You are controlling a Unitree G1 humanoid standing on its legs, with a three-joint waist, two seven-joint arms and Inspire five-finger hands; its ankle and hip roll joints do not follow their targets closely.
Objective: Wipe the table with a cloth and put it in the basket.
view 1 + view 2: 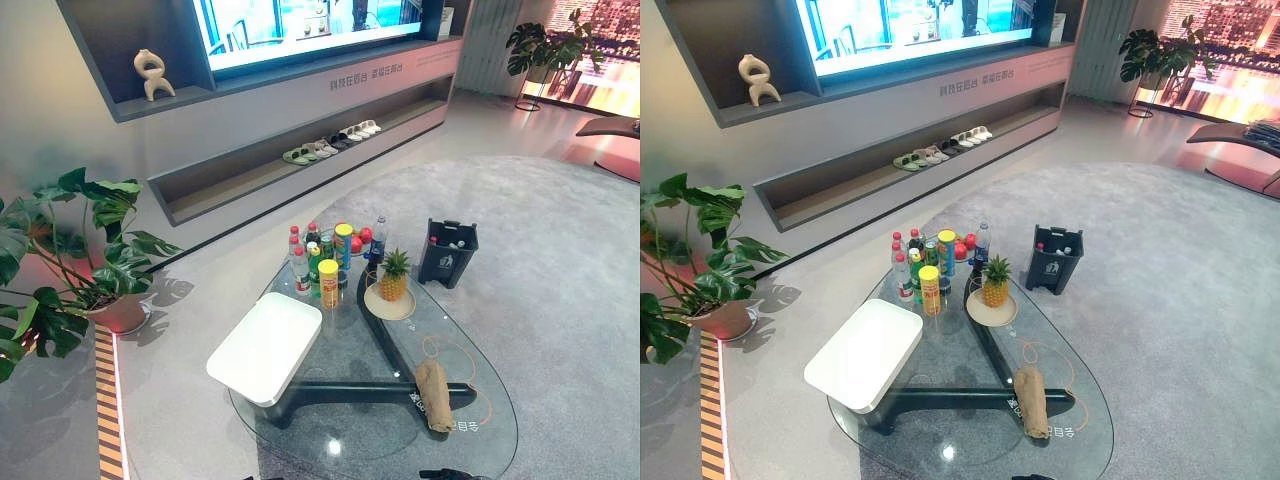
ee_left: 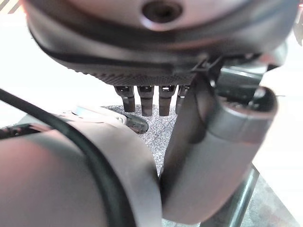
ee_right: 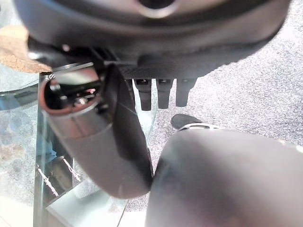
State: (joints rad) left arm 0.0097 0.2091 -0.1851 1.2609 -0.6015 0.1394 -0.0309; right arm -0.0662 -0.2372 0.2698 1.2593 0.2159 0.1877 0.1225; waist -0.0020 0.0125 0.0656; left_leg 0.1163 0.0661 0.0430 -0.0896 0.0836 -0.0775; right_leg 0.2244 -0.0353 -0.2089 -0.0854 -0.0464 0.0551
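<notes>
A tan cloth (image 1: 433, 393), rolled into a long bundle, lies on the near right part of the oval glass table (image 1: 490, 440). Its end also shows beside my right hand (image 3: 161, 92), whose fingers hang straight and hold nothing, just off the table's edge. My left hand (image 2: 144, 99) hangs over the grey carpet with straight, empty fingers. The dark basket (image 1: 447, 252) stands on the carpet past the table's far right side, with a few small items inside.
Several bottles and cans (image 1: 322, 262) crowd the table's far end beside a pineapple (image 1: 393, 277) on a plate. A white box (image 1: 265, 345) covers the table's left side. A potted plant (image 1: 80, 270) stands at the left. A low shelf with slippers (image 1: 330, 145) runs along the wall.
</notes>
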